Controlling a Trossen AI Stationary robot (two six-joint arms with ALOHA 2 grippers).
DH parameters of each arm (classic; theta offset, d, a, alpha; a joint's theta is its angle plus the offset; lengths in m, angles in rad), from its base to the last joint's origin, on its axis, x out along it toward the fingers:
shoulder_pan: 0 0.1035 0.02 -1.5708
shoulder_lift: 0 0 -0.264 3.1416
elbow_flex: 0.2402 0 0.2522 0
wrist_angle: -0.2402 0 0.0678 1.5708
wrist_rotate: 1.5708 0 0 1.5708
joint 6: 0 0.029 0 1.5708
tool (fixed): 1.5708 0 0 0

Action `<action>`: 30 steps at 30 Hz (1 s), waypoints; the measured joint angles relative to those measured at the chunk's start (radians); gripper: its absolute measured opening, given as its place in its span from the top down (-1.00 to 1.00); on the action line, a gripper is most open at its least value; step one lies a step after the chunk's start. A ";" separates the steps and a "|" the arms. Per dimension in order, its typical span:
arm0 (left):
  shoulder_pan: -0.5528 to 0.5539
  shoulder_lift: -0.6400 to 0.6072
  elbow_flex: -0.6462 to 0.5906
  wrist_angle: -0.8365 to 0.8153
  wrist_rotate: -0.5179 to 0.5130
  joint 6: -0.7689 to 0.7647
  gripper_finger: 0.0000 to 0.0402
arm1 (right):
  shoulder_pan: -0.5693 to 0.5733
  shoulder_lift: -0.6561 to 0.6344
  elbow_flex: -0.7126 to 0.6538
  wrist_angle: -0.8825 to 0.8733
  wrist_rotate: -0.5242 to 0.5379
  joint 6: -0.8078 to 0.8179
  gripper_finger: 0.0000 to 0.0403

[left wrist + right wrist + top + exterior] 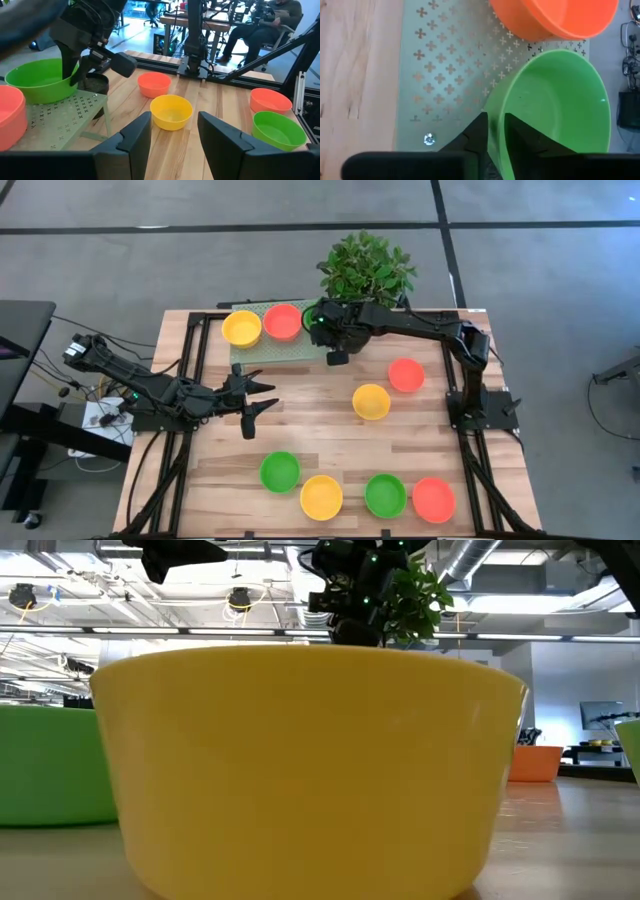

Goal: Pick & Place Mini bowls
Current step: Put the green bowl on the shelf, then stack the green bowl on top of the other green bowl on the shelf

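Note:
A pale green perforated tray [270,352] lies at the table's far side. A yellow mini bowl [241,328], a red-orange one [283,322] and a green one [555,100] rest on it by their bases. My right gripper [496,125] slants down over the green bowl's rim, one finger inside and one outside, with a narrow gap between them. In the high view this gripper [318,320] covers most of that bowl. My left gripper [262,398] hangs open over the table's left middle, with nothing between its fingers. My right gripper straddles the green bowl's rim [495,107] on the side away from the red-orange bowl, coming from above at a slant. Whether either finger touches the rim, I cannot tell. The bowl sits on the tray.
Loose bowls stand on the wood: yellow [371,401] and red [406,375] at mid right, and green [280,471], yellow [321,495], green [385,495] and red [434,499] along the near edge. A potted plant [366,268] stands beside the tray's right end.

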State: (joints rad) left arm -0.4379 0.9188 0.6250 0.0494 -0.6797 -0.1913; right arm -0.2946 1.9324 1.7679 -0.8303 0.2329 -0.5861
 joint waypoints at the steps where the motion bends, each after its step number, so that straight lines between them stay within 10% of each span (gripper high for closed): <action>1: 0.000 0.000 0.000 0.000 0.000 0.000 0.19 | 0.004 0.000 0.000 0.000 0.000 0.000 0.68; 30: 0.000 0.000 0.000 -0.004 0.000 0.000 0.19 | 0.415 -0.019 0.184 -0.198 0.299 0.046 -0.07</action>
State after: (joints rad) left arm -0.4377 0.9192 0.6250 0.0452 -0.6796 -0.1917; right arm 0.1205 1.9136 1.9519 -1.0283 0.5316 -0.5404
